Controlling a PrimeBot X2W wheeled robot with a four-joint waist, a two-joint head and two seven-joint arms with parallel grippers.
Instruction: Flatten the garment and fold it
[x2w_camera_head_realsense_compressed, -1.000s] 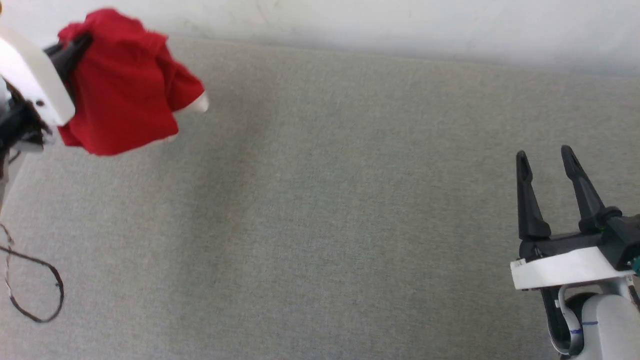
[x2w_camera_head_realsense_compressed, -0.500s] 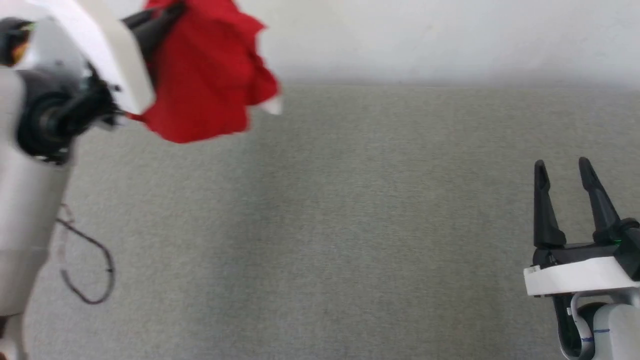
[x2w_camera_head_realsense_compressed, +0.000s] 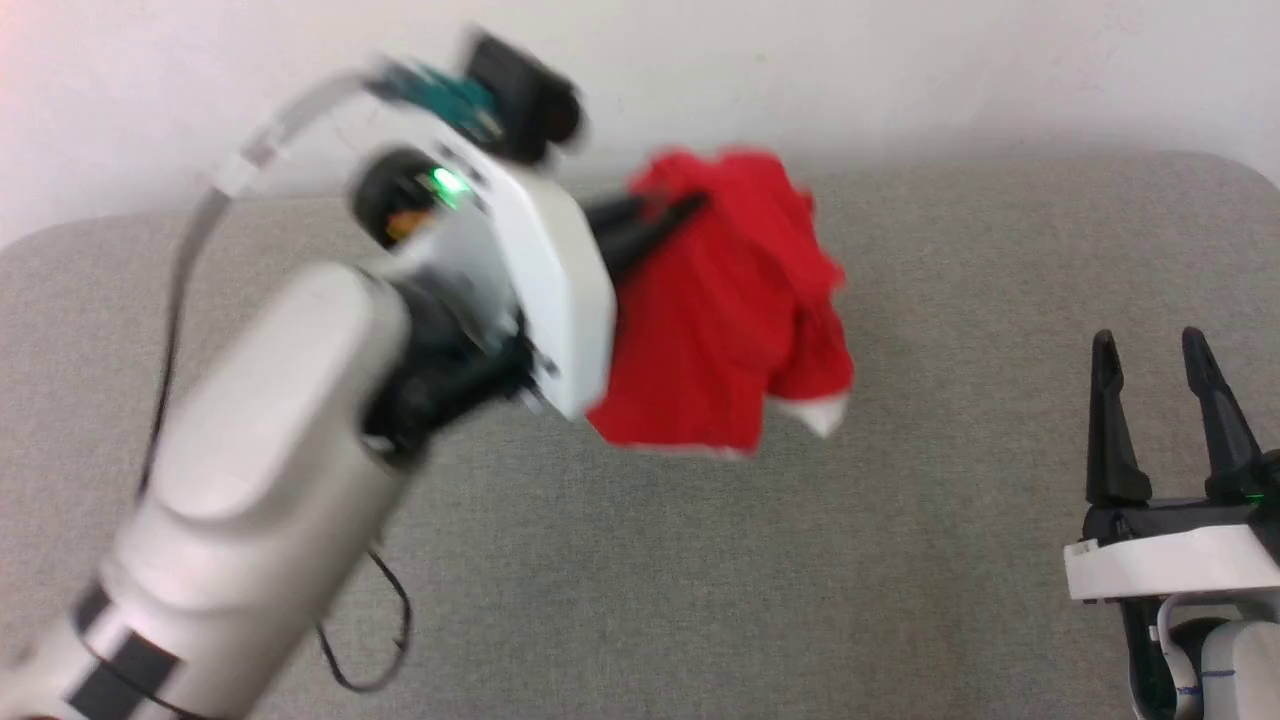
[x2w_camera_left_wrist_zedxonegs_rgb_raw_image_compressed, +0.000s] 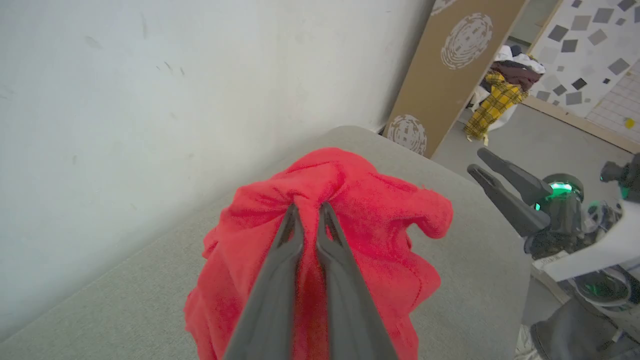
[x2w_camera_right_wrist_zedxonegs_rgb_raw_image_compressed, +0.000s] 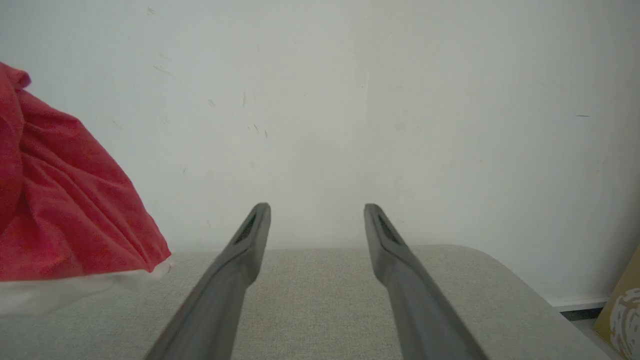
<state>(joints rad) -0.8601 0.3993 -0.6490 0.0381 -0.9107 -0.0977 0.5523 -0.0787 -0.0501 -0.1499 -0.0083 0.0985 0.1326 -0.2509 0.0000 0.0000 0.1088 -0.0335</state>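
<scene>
**Item:** bright red soft athletic shorts, white trim at one hanging corner.

**Location:** bunched and hanging over the rear middle of the grey cloth-covered padded surface, apparently lifted off it.

**Holder:** left gripper, its two dark fingers pinched together on a gathered fold at the top of the bundle.

**Other end effector:** right gripper, fingers spread and empty, over the near right part of the surface, well apart from the shorts.

**Handling (judged):** light, limp and not fragile. It collapses into folds and should hold well in a pinch.

**Suggested hold:** an edge, either the waistband or the low white-trimmed corner nearest the right gripper, so the cloth can be spread flat.
</scene>
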